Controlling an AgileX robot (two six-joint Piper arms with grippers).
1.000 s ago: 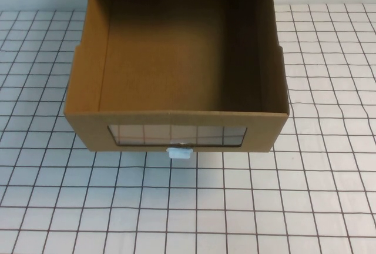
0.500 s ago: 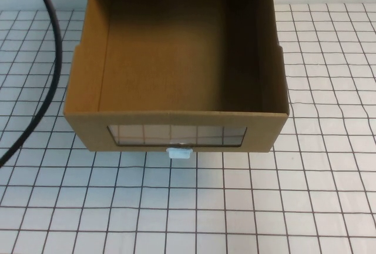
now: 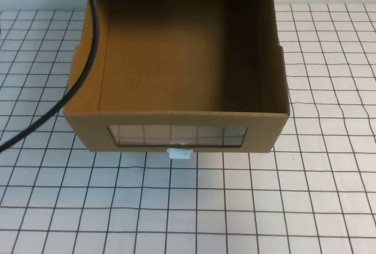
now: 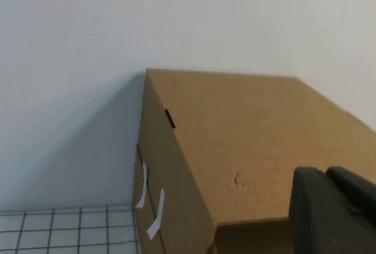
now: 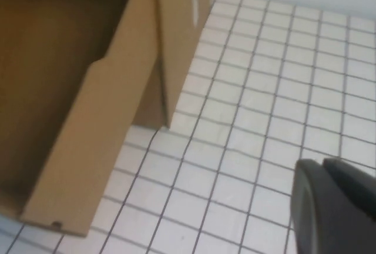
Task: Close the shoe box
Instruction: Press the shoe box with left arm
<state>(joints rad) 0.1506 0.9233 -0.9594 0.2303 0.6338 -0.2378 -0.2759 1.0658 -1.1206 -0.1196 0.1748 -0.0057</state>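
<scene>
Right now the box [image 3: 176,77] sits mid-table toward the far side, w/ its drawer pulled out toward the robot and open on top, bare cardboard floor inside. The drawer front faces the near edge; the window [image 3: 176,134] runs across it, grid lines showing thru, and the tab [image 3: 179,153] sticks out just below the window at centre. The table [image 3: 317,195] is white w/ a dark grid; a pale wall stands behind it. In the high view no gripper shows; only a black cable [image 3: 76,83] arcs down from the top edge, crossing the drawer's left wall, and runs off the left side of the frame. The left wrist view looks at the box [image 4: 235,142] from outside: the closed top of the outer sleeve, a side panel w/ a small dark slot and two white tape strips [image 4: 148,207] on it, wall behind, a bit of grid at the base. The left gripper [image 4: 335,210] shows only as a dark blurred block at the frame corner, up beside the sleeve top; can't tell if its fingers are open or shut. The right wrist view looks down the drawer's right wall [image 5: 100,130] where it leaves the sleeve, a white strip near the sleeve corner. The right gripper [image 5: 335,207] is likewise a dark block, over bare grid, apart from the box; finger state can't be told.
</scene>
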